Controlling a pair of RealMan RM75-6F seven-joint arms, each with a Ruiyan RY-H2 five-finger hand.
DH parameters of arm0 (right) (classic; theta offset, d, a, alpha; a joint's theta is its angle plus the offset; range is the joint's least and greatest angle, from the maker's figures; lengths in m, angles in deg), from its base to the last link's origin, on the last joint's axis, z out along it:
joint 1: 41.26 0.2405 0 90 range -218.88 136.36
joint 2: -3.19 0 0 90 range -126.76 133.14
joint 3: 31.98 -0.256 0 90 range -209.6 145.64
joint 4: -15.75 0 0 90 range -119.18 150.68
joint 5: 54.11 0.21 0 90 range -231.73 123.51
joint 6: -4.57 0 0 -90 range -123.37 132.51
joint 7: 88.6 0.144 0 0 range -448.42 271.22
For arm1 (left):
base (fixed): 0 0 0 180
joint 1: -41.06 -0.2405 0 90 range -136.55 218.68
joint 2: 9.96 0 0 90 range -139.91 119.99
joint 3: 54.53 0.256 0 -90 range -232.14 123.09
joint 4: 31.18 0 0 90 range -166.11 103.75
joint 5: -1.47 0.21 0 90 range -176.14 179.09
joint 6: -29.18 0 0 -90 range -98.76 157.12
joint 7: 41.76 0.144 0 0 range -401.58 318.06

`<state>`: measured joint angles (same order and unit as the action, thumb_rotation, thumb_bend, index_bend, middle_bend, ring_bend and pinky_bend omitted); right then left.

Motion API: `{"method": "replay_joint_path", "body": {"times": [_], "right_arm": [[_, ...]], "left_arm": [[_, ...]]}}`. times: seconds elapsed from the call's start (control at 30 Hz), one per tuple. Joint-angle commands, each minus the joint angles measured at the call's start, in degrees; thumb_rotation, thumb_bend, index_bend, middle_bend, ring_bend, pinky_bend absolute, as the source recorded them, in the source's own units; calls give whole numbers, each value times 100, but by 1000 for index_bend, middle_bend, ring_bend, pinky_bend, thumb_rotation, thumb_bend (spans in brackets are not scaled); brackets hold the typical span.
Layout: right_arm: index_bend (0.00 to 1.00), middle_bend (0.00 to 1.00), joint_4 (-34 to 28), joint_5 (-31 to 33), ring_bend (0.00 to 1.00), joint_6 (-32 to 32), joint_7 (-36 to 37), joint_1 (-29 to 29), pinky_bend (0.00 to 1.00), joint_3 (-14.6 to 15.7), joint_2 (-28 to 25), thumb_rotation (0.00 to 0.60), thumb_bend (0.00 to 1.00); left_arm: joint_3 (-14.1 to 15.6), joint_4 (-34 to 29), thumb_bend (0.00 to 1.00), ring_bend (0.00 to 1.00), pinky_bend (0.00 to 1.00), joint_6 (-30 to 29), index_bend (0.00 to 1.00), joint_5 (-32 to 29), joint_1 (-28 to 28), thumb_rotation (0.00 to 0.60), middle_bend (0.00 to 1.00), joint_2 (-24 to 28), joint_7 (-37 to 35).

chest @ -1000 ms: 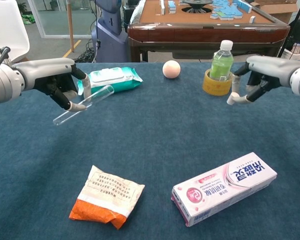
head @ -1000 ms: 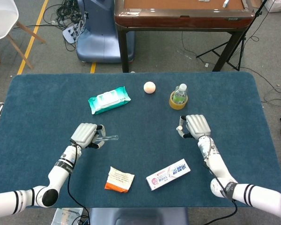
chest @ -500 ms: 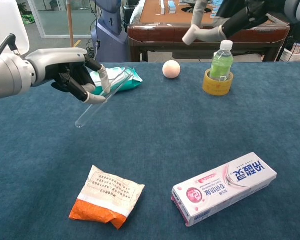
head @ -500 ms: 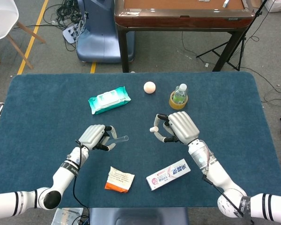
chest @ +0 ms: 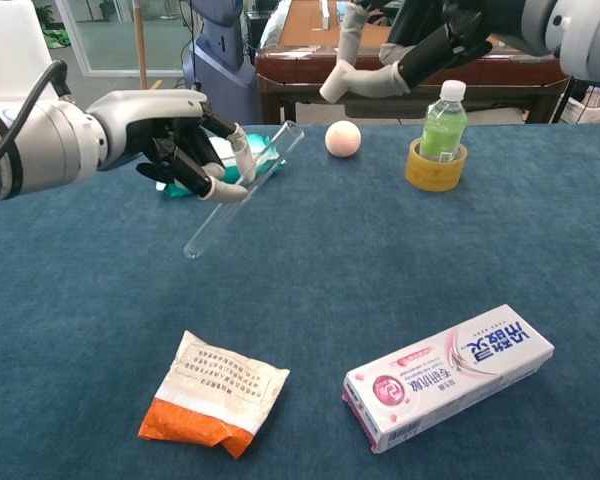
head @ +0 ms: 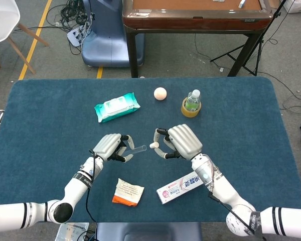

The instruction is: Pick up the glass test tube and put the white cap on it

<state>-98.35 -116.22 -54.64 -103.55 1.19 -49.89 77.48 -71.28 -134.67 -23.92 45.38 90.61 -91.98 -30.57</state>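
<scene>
Two robot arms reach over a table point(head: 50, 115) covered in dark blue cloth. The left hand point(head: 109, 147) holds the glass tube point(chest: 242, 191) above the table, pinched between thumb and fingers; the tube is tilted, its open mouth raised toward the right hand and its rounded end pointing down and away. The right hand point(head: 178, 141), also lifted off the cloth, pinches the white cap point(head: 153, 145) at its fingertips, the other fingers curled. In the head view the cap sits just beside the tube's mouth, the two near but apart; in the chest view the cap point(chest: 330, 93) appears higher than the tube's mouth. Whether cap and tube are lined up cannot be told. On the cloth behind the hands lie a green pack of wipes point(head: 116, 106), a pale ball point(head: 160, 93) and a small green bottle point(head: 192, 100) standing inside a roll of yellow tape point(head: 190, 111). Nearer the robot lie an orange and white sachet point(head: 128, 192) and a pink and white toothpaste box point(head: 180, 187), the box partly under the right forearm in the head view. Beyond the table stand a brown wooden table point(head: 195, 15) and a white chair point(head: 2, 22).
</scene>
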Motion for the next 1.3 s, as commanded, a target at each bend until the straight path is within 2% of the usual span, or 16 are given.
{"method": "replay_joint_path", "body": {"times": [0.03, 1.3], "right_arm": [[573, 971, 10, 62, 1000, -14, -79, 52, 1000, 40, 49, 600, 388], [575, 971, 175, 591, 1000, -34, -364, 438, 1000, 236, 294, 600, 388]], "left_arm": [[-19, -13, 321, 957, 1000, -21, 560, -39, 43, 600, 915, -34, 13], [2, -90, 321, 956, 1000, -109, 560, -335, 367, 600, 915, -23, 86]]}}
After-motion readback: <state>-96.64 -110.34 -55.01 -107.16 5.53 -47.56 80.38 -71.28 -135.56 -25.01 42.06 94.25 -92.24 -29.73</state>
